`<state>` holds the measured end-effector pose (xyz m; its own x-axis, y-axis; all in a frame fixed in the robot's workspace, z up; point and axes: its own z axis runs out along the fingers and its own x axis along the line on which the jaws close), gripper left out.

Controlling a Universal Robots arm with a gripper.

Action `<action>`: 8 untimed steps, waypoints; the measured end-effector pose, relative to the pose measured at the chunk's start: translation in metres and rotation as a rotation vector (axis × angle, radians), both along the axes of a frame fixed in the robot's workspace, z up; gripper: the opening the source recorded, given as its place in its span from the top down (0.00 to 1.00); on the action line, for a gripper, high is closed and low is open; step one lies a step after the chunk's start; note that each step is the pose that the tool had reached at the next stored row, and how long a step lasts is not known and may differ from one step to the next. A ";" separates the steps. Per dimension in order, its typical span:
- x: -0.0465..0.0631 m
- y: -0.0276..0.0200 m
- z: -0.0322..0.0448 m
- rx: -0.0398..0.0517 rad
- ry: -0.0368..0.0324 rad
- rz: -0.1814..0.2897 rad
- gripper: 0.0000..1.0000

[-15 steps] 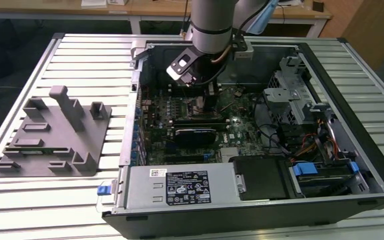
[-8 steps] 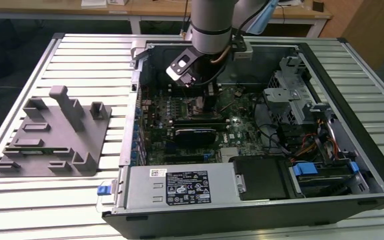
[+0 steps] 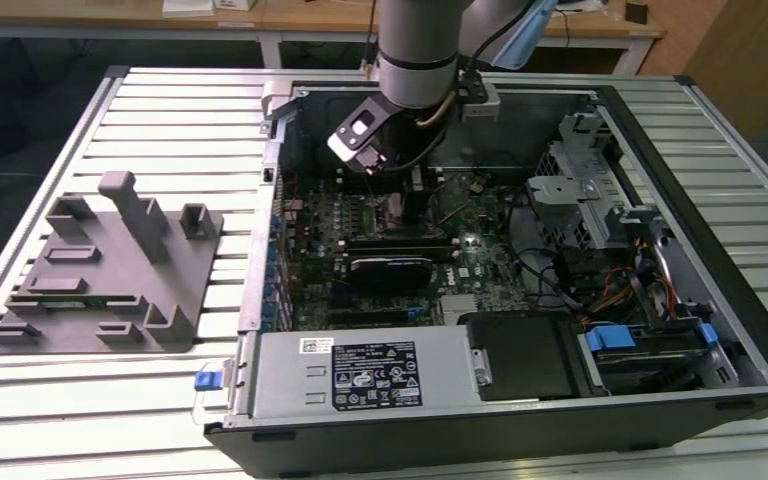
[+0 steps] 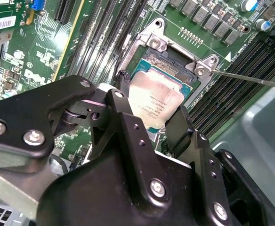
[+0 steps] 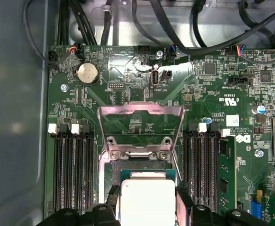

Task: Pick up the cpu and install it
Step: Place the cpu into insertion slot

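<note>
Nearest the wrist, the gripper (image 4: 151, 110) has its two black fingers (image 4: 122, 99) closed against opposite edges of the cpu (image 4: 157, 94). It is clamped by the sides, so nothing touches the silvery top or the underside. The cpu sits level and square right over the socket (image 4: 174, 58), so low that I cannot tell whether it already rests in it or hangs just above. Its edges line up with the socket's frame. I judge that this is the reason for the flat, edge-only hold: the chip has to go straight in without tilting.

Just beyond, the load plate (image 5: 140, 109) stands swung up off the socket and the lever (image 4: 250, 78) lies unlatched beside it, leaving the opening free. Memory slots (image 5: 71, 169) flank the socket on both sides, close enough that only narrow fingers fit between them.

Farther out, the board (image 5: 208, 94) lies flat in the case (image 3: 704, 190), whose side is off so the arm (image 3: 418, 50) can reach down from above. The case fills the table's (image 3: 157, 110) half on the exterior view's right. A grey fixture (image 3: 104, 270) sits near the table's edge on the exterior view's left, well apart.
</note>
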<state>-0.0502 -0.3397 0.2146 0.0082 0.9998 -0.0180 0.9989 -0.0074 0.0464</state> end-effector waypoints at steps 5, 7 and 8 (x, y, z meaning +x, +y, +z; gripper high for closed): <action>-0.001 0.0013 -0.0036 -0.0001 0.0000 0.004 0.45; -0.001 0.0021 -0.0046 -0.0001 0.0000 0.006 0.45; -0.001 0.0024 -0.0053 0.0001 -0.0002 0.007 0.45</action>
<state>-0.0513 -0.3373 0.2093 0.0010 0.9998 -0.0179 0.9989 -0.0002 0.0466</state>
